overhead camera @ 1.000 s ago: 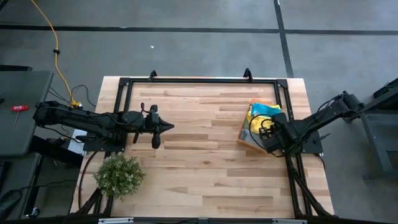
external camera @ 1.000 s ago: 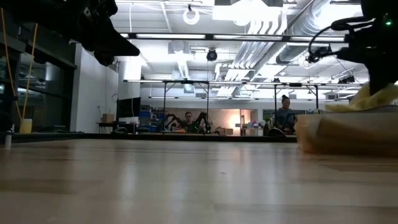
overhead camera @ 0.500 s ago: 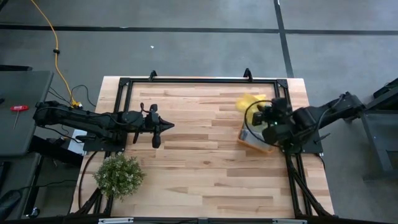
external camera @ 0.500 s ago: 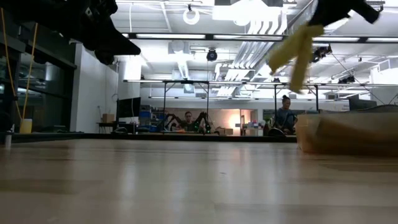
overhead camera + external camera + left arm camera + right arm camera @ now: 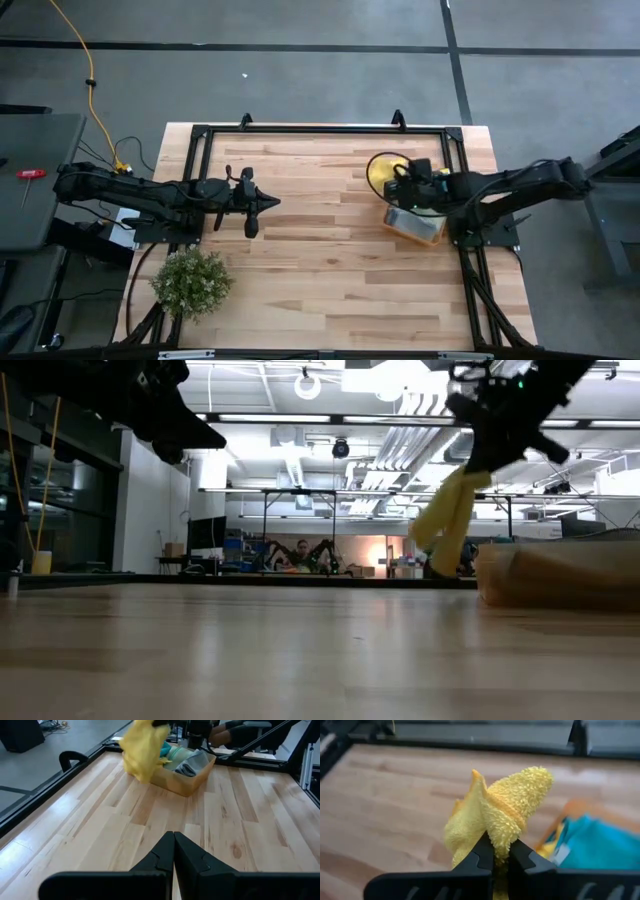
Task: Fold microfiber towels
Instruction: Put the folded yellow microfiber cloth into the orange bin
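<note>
Since a second ago the right gripper [image 5: 398,183] has lifted out of the bin [image 5: 415,222] and swung toward the worktop's [image 5: 300,250] middle, carrying the yellow towel [image 5: 383,170] with it; the towel, earlier lying in the bin, now hangs bunched from the closed fingers [image 5: 483,854], clear of the wood in the low view; the left gripper [image 5: 173,851] has not stirred, pinched shut on nothing, waiting well off to the far side.

The step in hand looks like fetching: one towel drawn out, not yet laid down; the teal towel [image 5: 590,847] and a grey one [image 5: 192,765] stay in the bin just behind the right gripper.

Next, I judge, the towel needs lowering onto bare wood ahead of the right gripper and spreading flat; that likely wants the left gripper to come across and take a corner, since the towel hangs crumpled.
</note>
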